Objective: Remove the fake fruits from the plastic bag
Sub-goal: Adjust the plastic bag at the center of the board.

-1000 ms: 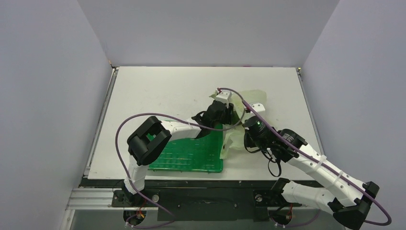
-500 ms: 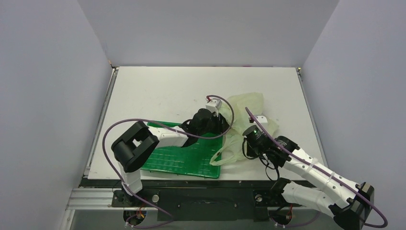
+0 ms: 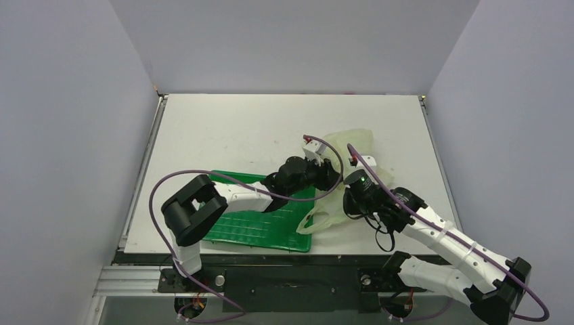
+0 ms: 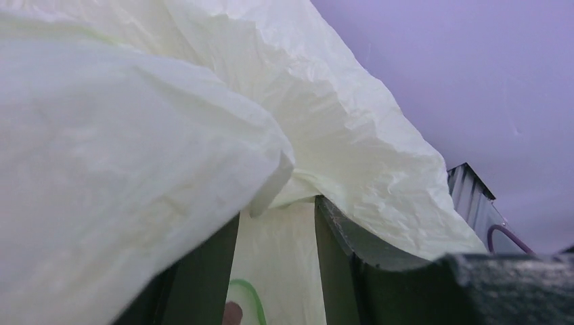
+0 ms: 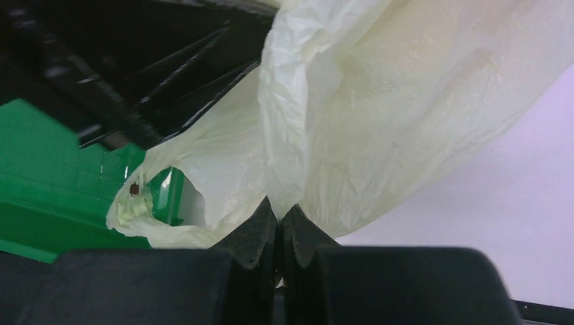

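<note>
The pale yellowish plastic bag (image 3: 352, 145) lies crumpled on the table, right of the green tray (image 3: 257, 223). My left gripper (image 3: 323, 175) is pushed into the bag's near side. In the left wrist view its jaws (image 4: 274, 211) stand apart, with bag film (image 4: 135, 135) and part of a green-rimmed fake fruit showing between them and a fold draped over the tips. My right gripper (image 3: 348, 200) is shut on a pinch of the bag's film (image 5: 379, 101), its fingertips (image 5: 279, 210) closed on the thin plastic. The fake fruits are mostly hidden.
A loop handle (image 3: 313, 223) of the bag trails over the tray's right edge (image 5: 40, 176). My left arm (image 5: 135, 54) crosses dark just above the bag in the right wrist view. Grey walls close in the white table on three sides.
The left gripper pulled back from the bag toward the tray, then moved right into the bag again. The tray shifted left. The right gripper kept its pinch, and the bag's handle dropped over the tray.
</note>
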Controlling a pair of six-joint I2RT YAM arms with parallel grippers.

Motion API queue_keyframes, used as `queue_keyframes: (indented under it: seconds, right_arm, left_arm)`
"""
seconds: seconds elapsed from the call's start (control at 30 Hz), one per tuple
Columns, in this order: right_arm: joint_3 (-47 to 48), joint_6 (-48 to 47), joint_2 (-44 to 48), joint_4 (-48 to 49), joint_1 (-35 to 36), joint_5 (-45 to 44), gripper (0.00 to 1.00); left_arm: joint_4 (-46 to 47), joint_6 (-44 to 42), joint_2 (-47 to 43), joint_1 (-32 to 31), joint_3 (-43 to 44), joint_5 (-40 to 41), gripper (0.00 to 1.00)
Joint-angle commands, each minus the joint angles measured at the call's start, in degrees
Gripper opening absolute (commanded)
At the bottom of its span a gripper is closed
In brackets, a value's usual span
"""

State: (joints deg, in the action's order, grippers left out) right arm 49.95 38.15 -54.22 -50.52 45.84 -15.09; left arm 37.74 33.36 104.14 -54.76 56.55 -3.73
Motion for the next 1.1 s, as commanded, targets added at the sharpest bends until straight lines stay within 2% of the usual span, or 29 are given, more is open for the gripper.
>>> queue_keyframes:
  seconds: [0.0,0.2,0.5,0.73,0.97,1.07]
  right_arm:
    - [3.43,-1.54,-0.1,1.12,-0.1,0.23,0.0]
    - [4.19,-1.85,0.24,0.37,-0.13,-0.18,0.0]
    - [4.94,-2.42,-1.32,0.46,-0.07,0.45,0.0]
    - [3.92,-2.24,-0.94,1.6,-0.12,0.6,0.0]
    - [2.23,-2.28,-0.82,2.18,-0.15,0.47,0.0]
    - [1.77,-2.42,0.0,2.16,-0.21,-0.03,0.0]
  left_arm:
    - [-0.16,-3.32,4.33,0.26,6.68,2.27,0.41]
    - [-2.64,-5.05,7.12,0.18,9.54,6.62,0.4]
    - [-0.71,-10.61,12.99,-0.08,13.56,15.87,0.53]
    - [-2.19,-9.51,20.7,-0.44,19.89,22.78,0.6]
    - [-9.24,-5.02,26.73,-0.49,25.81,25.27,0.57]
    - [-9.36,-4.91,27.18,-0.35,25.7,22.88,0.46]
